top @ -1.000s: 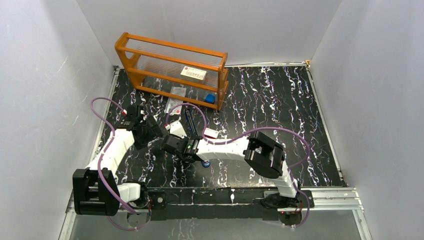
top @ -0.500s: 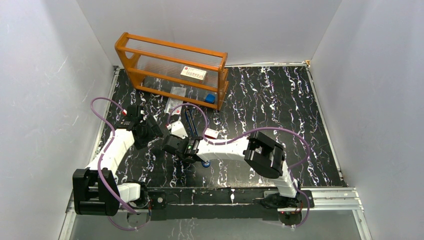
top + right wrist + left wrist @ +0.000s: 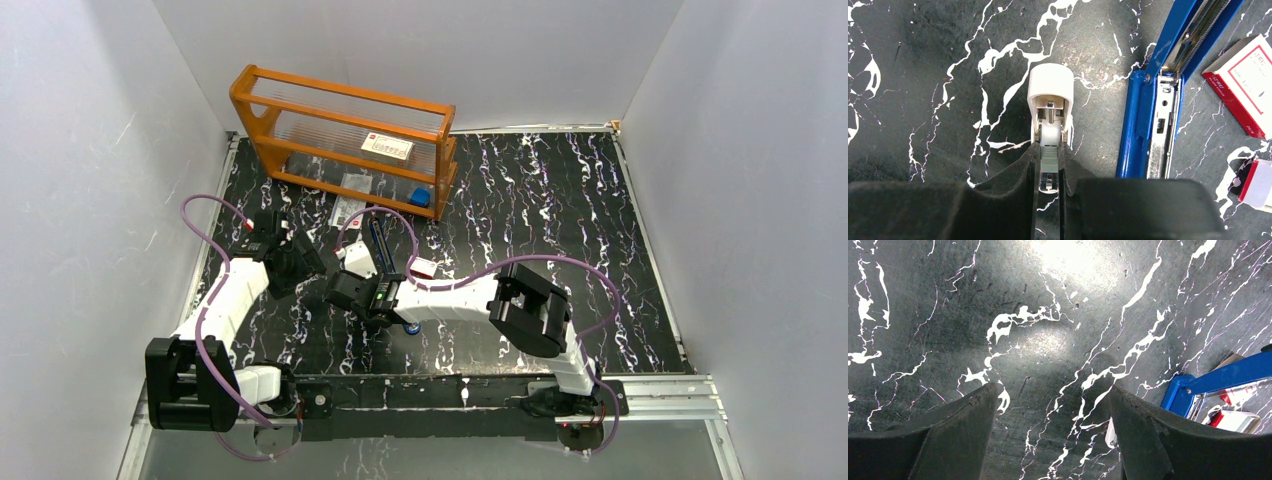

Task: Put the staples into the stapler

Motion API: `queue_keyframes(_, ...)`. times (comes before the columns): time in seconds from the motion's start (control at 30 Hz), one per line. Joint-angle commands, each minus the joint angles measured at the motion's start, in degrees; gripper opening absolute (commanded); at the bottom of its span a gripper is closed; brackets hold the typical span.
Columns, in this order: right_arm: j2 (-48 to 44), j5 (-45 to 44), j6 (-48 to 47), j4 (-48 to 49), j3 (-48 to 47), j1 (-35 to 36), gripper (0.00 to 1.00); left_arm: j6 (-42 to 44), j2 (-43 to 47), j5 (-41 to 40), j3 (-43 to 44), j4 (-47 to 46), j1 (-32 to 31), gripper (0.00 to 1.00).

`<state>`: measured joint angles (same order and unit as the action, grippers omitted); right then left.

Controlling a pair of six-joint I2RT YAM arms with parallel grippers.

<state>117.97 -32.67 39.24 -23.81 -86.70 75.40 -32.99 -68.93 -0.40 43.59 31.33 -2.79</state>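
Observation:
A blue stapler [image 3: 1148, 125] lies swung open on the black marbled table, its metal channel and spring bare; it also shows as the blue stapler [image 3: 1218, 377] at the right of the left wrist view. Just left of it, my right gripper [image 3: 1050, 165] is shut on a short grey strip of staples at the metal channel of a small white round-nosed piece [image 3: 1050, 92]. The staples' red-and-white box [image 3: 1243, 85] lies to the stapler's right, with a pale red-edged part [image 3: 1255, 180] nearer; no other strips can be made out. My left gripper [image 3: 1048, 405] stands open over bare table, left of the right gripper [image 3: 345, 285].
An orange wooden rack [image 3: 340, 130] with clear panels stands at the back left, holding a white label card [image 3: 387, 147]. A small blue object [image 3: 420, 197] and clear packets [image 3: 352, 185] lie at its foot. White walls close in on three sides.

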Motion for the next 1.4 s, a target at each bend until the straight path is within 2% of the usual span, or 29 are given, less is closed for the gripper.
queue_keyframes(0.0, -1.53, -1.01, 0.93, -1.8, 1.16, 0.14, 0.22, 0.56, 0.28, 0.05, 0.24, 0.58, 0.33, 0.78)
queue_keyframes(0.9, -7.45, 0.29, -0.88, 0.45, 2.41, 0.37, 0.35, 0.15, 0.61, 0.4, -0.14, 0.35, 0.26, 0.78)
queue_keyframes(1.03, -8.78, 0.16, -1.36, 3.58, 4.63, 0.28, 0.35, 0.12, 0.81, 2.54, -0.31, 0.03, 0.33, 0.78)
queue_keyframes(1.37, -5.34, 1.61, 0.37, 1.57, 2.23, -2.51, 0.38, 0.6, 0.72, 7.22, -0.88, -1.4, 0.31, 0.78)
